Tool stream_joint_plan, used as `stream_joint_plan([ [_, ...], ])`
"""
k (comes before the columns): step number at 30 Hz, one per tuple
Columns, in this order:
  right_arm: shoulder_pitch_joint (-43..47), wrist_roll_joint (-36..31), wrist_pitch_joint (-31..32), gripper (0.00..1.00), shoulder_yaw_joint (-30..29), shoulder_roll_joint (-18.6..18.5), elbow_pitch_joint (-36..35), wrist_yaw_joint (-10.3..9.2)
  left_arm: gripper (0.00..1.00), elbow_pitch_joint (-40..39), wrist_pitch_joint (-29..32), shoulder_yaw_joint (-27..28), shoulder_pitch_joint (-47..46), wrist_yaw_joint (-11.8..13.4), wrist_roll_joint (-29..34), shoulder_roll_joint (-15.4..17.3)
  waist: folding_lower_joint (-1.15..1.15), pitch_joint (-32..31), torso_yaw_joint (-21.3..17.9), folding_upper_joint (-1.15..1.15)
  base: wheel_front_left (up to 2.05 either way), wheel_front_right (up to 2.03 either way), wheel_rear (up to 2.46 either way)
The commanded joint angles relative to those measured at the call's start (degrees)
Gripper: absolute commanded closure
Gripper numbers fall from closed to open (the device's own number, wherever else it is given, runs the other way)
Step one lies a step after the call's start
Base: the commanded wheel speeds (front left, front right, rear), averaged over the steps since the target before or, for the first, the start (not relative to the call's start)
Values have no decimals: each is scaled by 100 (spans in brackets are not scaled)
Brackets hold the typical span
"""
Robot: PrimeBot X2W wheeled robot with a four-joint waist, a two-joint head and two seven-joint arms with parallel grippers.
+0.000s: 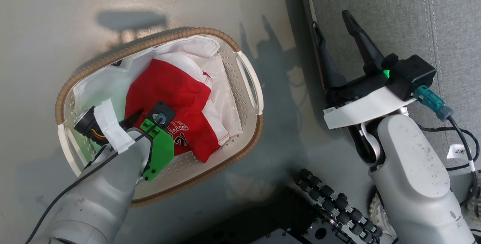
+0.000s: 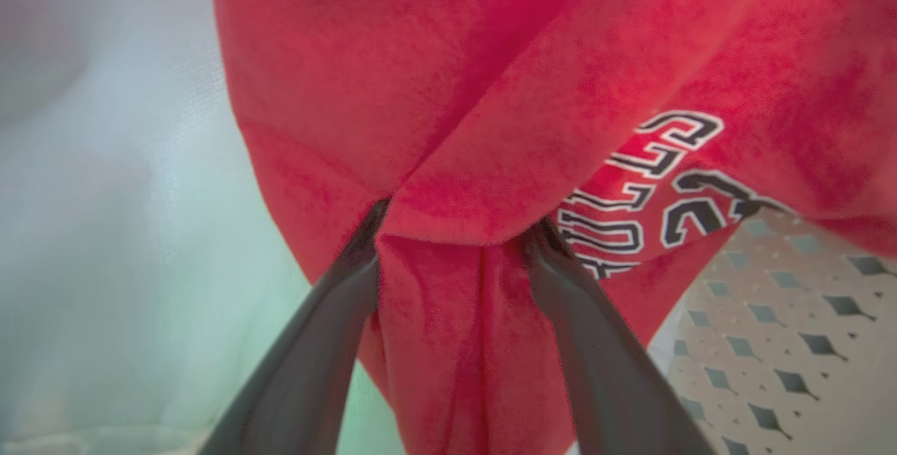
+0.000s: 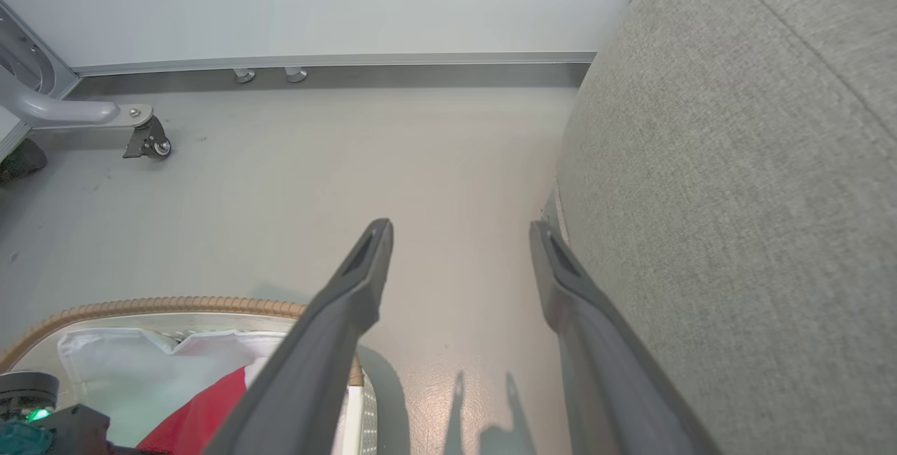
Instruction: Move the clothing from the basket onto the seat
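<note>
Red clothing [image 1: 169,86] with white trim and a printed logo lies in the oval basket [image 1: 150,44] on the floor. My left gripper [image 1: 137,118] reaches down into the basket. In the left wrist view its fingers stand apart, one on each side of a raised fold of the clothing [image 2: 490,125], the left gripper [image 2: 459,220] tips tucked under the fabric. My right gripper [image 1: 330,20] is open and holds nothing, hovering by the edge of the grey seat [image 1: 375,11]. The right wrist view shows the right gripper [image 3: 460,227] over bare floor, beside the seat [image 3: 736,195] and the basket [image 3: 175,304].
A white liner [image 1: 94,82] lines the basket around the red fabric. My wheeled base [image 1: 330,202] sits at the bottom of the head view, with cables [image 1: 462,135] trailing on the seat. A caster leg [image 3: 140,136] stands near the far wall.
</note>
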Motion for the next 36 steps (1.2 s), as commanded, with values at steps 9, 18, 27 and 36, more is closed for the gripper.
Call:
stream_joint_plan([
  [9,58,-163,0,0,-178,-6,229,-6,100,-85,-751,68,257,-87,-353,-238,-1,-666,372,18,0,0,0],
  [18,574,-421,0,0,-445,-11,649,-6,100,-480,-1314,35,879,-138,-957,-384,-1,-1987,978,18,0,0,0],
  [27,1157,-376,0,0,-510,-74,929,-6,100,-1281,-1408,-106,1531,-146,-1692,-380,-1,-3092,1483,18,0,0,0],
  [36,1766,-367,0,0,-438,-137,1108,-6,100,-2463,-1404,383,2073,-25,-1844,-377,-1,-4068,1831,18,0,0,0],
])
